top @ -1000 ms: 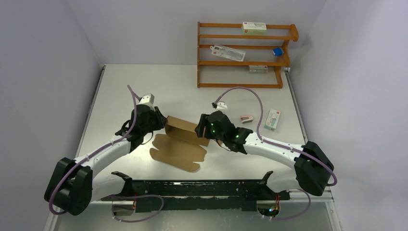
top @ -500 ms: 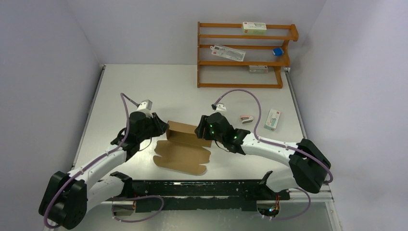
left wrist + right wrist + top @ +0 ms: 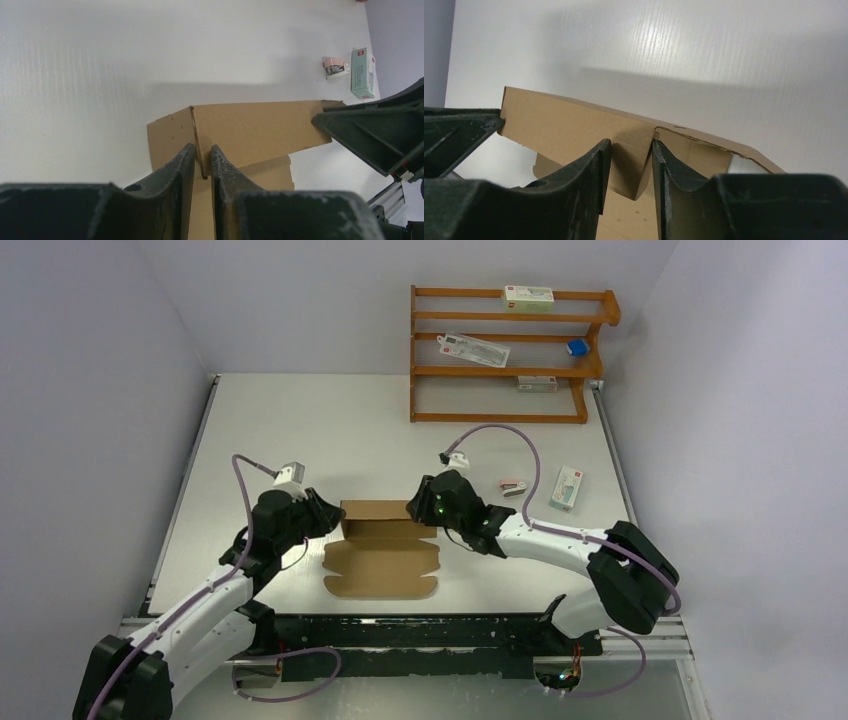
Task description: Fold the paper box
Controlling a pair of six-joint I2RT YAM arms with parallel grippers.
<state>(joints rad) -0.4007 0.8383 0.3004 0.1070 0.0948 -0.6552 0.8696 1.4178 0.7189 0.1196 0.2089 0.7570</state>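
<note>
Paper box (image 3: 382,565) lies on table (image 3: 300,420), centre-front, rear wall raised. L gripper (image 3: 202,162) clamped on its left-end wall — R gripper (image 3: 630,165) straddles right-end flap, fingers slightly apart; real grip or not, can't tell.

A wooden rack (image 3: 470,418) stands at the back of the table (image 3: 330,430), close to the rear wall. A top carton (image 3: 528,296), white with print, lies on its highest shelf. One level down a flat packet (image 3: 473,349) lies askew, and a small blue block (image 3: 576,347) sits at the right end of that level. A low carton (image 3: 537,384) rests on the shelf beneath. On the table's right side lies a green carton (image 3: 567,488) and, just beside it, a pink item (image 3: 513,486) too small to identify. A black rail (image 3: 410,628) runs along the near edge.
</note>
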